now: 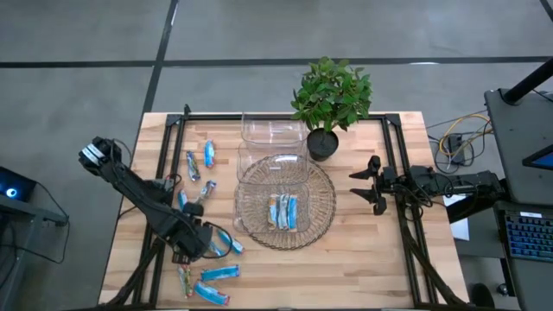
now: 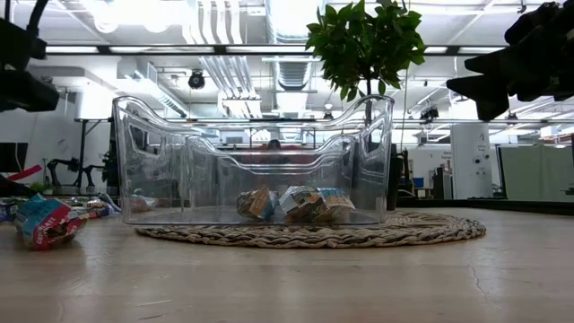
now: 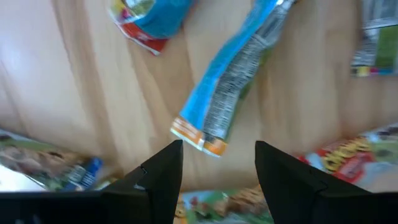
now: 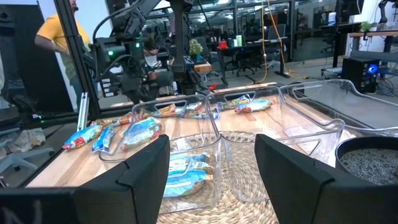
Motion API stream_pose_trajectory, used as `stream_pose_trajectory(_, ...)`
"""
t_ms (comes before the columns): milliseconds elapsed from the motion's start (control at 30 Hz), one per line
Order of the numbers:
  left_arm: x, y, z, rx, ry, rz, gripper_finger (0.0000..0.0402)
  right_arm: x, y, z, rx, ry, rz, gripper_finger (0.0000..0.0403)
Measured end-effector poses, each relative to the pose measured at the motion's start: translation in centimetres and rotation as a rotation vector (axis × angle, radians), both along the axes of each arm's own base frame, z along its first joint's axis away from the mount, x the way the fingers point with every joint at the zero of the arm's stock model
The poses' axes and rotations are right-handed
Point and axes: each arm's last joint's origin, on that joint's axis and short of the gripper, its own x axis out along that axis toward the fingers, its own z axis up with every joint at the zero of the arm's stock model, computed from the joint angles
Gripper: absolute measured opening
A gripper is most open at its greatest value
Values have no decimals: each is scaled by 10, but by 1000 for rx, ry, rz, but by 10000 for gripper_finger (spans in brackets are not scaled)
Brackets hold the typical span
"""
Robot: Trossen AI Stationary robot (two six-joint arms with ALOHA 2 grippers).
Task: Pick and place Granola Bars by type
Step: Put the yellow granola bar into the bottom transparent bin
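Granola Bars (image 1: 218,273): loose ones scattered over the left side of the tabletop (image 1: 371,259), a few more inside the clear container (image 1: 285,186) on the round woven mat (image 1: 324,220)
Left tool (image 3: 214,168): low over the front-left bunch, fingers apart, nothing gripped; a blue bar (image 3: 233,78) lies flat just ahead of the tips
Right tool (image 1: 370,183): hanging out right of the mat, fingers spread, holding nothing
Plant (image 1: 333,95): potted, at the back, right behind the mat
Background: person in yellow (image 4: 59,37) beyond the tabletop
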Motion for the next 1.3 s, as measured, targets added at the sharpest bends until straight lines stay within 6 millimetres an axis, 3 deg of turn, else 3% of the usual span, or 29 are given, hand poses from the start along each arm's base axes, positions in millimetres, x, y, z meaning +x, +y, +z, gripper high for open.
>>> stream_pose_trajectory(700, 0, -2, -42, 5, -77, -203, 179, 0, 0, 0, 0, 1, 0, 224)
stream_pose_trajectory(833, 2, -3, -44, -18, -101, -194, 139, 0, 0, 0, 0, 0, 0, 224)
stream_pose_trajectory(1033, 2, -3, -43, -12, -115, -109, 23, 0, 0, 0, 0, 0, 0, 224)
stream_pose_trajectory(1300, 4, -6, -19, -93, -124, 38, 17, 0, 0, 0, 0, 0, 0, 224)
